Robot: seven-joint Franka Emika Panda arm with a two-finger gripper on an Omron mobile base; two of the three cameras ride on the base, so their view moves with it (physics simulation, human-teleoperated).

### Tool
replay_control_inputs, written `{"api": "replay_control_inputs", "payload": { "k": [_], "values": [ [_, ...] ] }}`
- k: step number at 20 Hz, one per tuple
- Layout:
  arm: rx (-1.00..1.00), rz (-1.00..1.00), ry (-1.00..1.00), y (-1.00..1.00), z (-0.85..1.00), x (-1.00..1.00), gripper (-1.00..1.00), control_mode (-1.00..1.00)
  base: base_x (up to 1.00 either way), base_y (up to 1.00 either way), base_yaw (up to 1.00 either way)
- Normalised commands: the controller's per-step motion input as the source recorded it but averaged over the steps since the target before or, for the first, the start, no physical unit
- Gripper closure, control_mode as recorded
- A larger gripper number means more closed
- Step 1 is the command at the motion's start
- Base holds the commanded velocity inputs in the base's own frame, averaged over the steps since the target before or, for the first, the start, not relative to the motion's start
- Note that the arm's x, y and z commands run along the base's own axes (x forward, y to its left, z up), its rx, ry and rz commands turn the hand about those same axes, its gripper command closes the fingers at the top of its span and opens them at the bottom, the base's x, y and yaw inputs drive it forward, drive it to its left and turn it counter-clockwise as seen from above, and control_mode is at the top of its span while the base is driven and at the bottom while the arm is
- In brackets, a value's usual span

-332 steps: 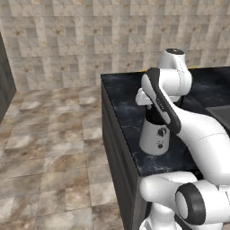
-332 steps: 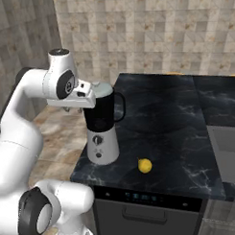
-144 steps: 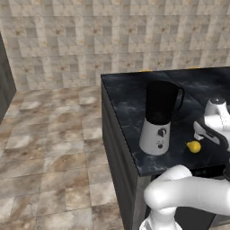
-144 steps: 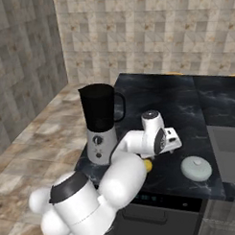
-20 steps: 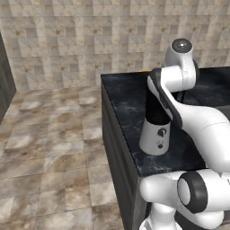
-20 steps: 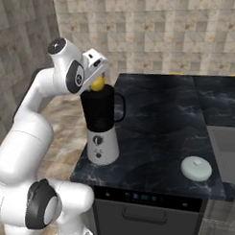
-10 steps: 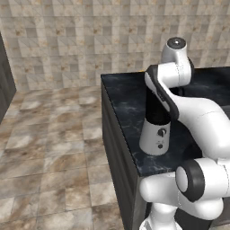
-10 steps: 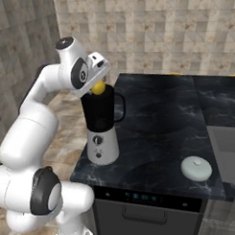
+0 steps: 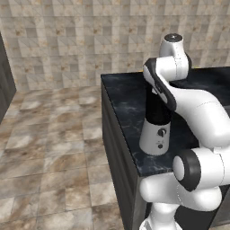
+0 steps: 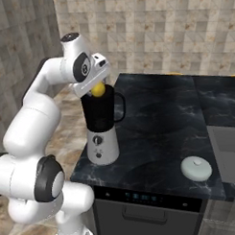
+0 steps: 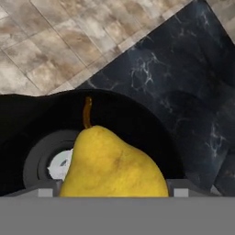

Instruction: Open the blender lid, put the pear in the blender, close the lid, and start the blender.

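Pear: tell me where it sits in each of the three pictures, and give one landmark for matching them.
Left base view: I cannot find it; the white arm covers the jar mouth.
Right base view: the small yellow pear sits upper left, just above the jar rim.
Hand view: bottom centre, stem up.
Shared landmark: the white-based blender with the dark translucent jar.

Pear over open blender (lid on counter).

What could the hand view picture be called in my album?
Yellow pear held over the open blender jar, ready to drop in.
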Motion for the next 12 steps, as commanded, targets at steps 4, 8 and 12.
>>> {"api": "replay_control_inputs", "payload": {
  "k": [4, 8, 12],
  "values": [
    [0.0, 0.04, 0.1, -0.12, -0.48, 0.0, 1.0, -1.0, 0.0, 0.0, 0.0],
    [0.04, 0.05, 0.13, -0.19, -0.43, 0.0, 1.0, -1.0, 0.0, 0.0, 0.0],
    [0.09, 0.04, 0.09, -0.39, -0.42, -0.01, 1.0, -1.0, 0.0, 0.0, 0.0]
  ]
}}
